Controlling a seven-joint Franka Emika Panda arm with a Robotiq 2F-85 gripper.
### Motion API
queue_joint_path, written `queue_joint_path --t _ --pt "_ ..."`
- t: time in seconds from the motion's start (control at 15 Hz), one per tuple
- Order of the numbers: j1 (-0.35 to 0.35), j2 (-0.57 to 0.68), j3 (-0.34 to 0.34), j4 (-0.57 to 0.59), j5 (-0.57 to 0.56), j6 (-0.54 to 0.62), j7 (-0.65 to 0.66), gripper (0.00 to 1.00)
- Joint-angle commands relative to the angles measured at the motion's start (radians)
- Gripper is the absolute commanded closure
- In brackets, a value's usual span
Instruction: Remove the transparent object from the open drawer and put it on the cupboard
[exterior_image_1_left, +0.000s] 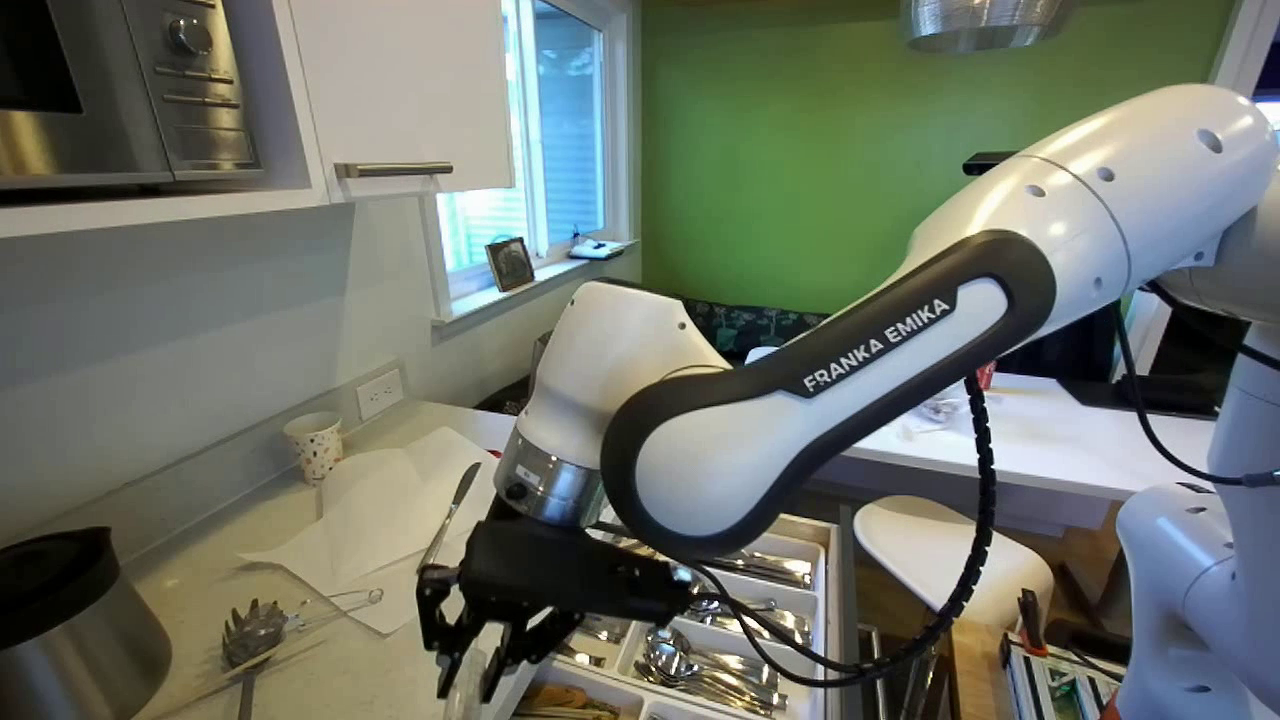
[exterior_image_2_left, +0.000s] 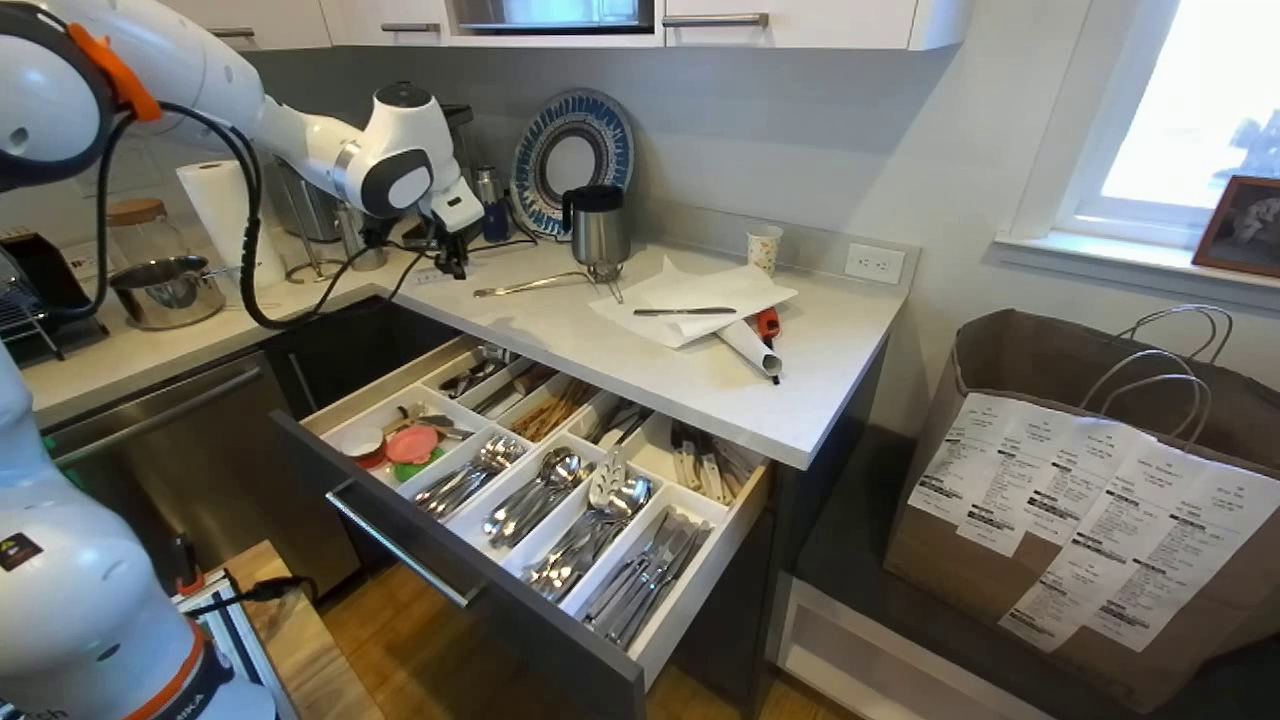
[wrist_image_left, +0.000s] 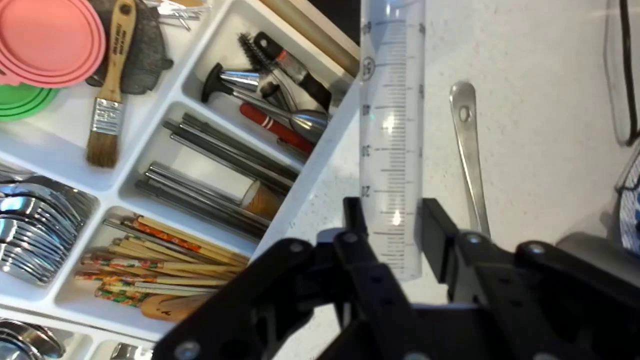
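Note:
The transparent object is a clear graduated cylinder (wrist_image_left: 392, 125) with black scale marks, running up out of the top of the wrist view. My gripper (wrist_image_left: 391, 205) has one black finger against each side of it near its lower end. In an exterior view the gripper (exterior_image_1_left: 466, 690) has part of the clear cylinder (exterior_image_1_left: 465, 698) between its fingers. In an exterior view the gripper (exterior_image_2_left: 455, 270) is low over the counter (exterior_image_2_left: 830, 340), beyond the drawer. I cannot tell whether the cylinder touches the counter. The open drawer (exterior_image_2_left: 520, 630) holds a white divided tray (wrist_image_left: 177, 90).
A metal utensil (wrist_image_left: 470, 155) lies beside the cylinder. A steel jug (exterior_image_2_left: 600, 230), a patterned plate (exterior_image_2_left: 545, 130), white paper (exterior_image_2_left: 700, 290), a knife (exterior_image_2_left: 685, 311) and a paper cup (exterior_image_2_left: 764, 245) are on the counter. The tray holds cutlery, straws and chopsticks.

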Motion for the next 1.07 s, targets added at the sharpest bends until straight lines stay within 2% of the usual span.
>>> queue_joint_path --t 0.0,0.07,0.13,0.53,0.6,0.67,1.0 --pt "-0.029 0.04 -0.015 0.038 0.043 0.062 0.107 0.92" --pt "-0.032 0.053 -0.019 0.045 0.043 0.092 0.144 0.92" --pt "-0.033 0.017 -0.011 0.026 0.024 0.045 0.083 0.68" --pt "-0.038 0.047 -0.017 0.045 0.024 0.074 0.132 0.68" --pt "-0.038 0.047 -0.017 0.046 0.024 0.074 0.133 0.92" --pt "-0.042 0.06 -0.018 0.062 0.039 0.077 0.13 0.92" --pt "-0.05 0.122 -0.054 0.113 -0.027 0.082 0.175 0.92"
